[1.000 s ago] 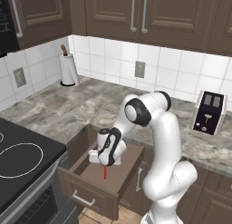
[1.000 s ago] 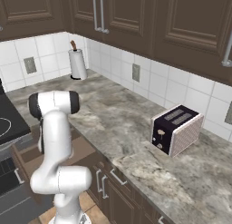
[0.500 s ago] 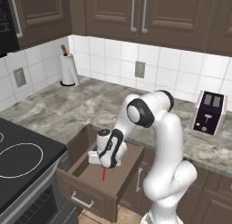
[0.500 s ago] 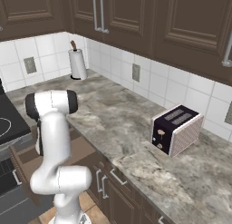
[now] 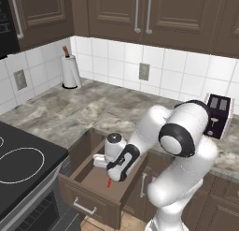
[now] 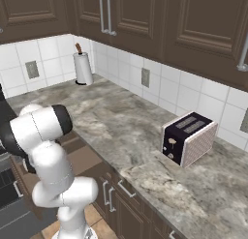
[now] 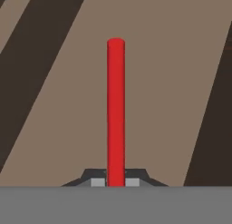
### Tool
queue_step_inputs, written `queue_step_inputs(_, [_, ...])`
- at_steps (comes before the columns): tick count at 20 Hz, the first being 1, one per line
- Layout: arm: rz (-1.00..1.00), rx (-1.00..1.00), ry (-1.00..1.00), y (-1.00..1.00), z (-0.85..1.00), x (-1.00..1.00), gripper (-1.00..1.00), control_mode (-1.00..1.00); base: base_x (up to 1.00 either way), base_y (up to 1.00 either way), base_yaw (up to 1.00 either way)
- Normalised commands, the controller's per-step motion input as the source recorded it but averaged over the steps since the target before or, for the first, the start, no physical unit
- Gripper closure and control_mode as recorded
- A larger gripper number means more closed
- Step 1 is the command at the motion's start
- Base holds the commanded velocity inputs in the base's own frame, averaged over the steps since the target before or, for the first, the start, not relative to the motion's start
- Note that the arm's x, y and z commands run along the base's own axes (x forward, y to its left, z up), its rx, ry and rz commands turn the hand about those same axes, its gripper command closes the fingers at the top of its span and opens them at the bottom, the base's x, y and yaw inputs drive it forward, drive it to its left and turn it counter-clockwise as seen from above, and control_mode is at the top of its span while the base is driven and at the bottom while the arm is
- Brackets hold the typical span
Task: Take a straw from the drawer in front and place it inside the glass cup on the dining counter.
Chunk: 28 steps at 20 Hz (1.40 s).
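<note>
The drawer (image 5: 88,204) stands pulled open below the wall worktop, its lighter brown floor (image 7: 181,82) showing. My gripper (image 5: 112,175) reaches down into it and is shut on the straw (image 5: 109,182), a thin red stick hanging from the hand just above the drawer floor. In the hand view the straw (image 7: 116,109) runs straight up from between the two fingertips (image 7: 98,182), which press on it from both sides. The glass cup and the dining counter are out of view.
A black stove (image 5: 23,160) adjoins the drawer on the left. On the marble worktop (image 5: 93,108) stand a paper towel roll (image 5: 71,71) at the back left and a toaster (image 5: 217,115) at the right. Dark cabinets (image 5: 140,15) hang overhead.
The arm's elbow has swung right and toward the camera. The hand has stayed in the drawer with the straw held between the fingers.
</note>
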Motion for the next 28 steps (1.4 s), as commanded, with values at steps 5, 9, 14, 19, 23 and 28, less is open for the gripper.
queue_step_inputs(5, [0.0, 0.08, 0.03, 0.0, 1.0, -0.06, 1.0, -1.0, 0.0, 0.0, 0.0])
queue_step_inputs(9, [0.0, 0.09, 0.12, 0.0, 1.0, 0.03, 1.0, -1.0, 0.0, 0.0, 0.0])
queue_step_inputs(14, [0.0, 0.03, 0.11, 0.18, 1.0, 0.05, 1.0, -1.0, 0.0, 0.0, 0.0])
queue_step_inputs(19, [0.0, 0.0, 0.05, 0.31, 1.0, 0.0, 1.0, -1.0, 0.0, 0.0, 0.0])
queue_step_inputs(23, [0.0, 0.0, 0.0, 0.11, 1.0, 0.0, 1.0, -1.0, 0.0, 0.0, 0.0])
queue_step_inputs(28, [0.0, -0.05, 0.0, -0.02, 1.0, 0.0, 1.0, -1.0, 0.0, 0.0, 0.0])
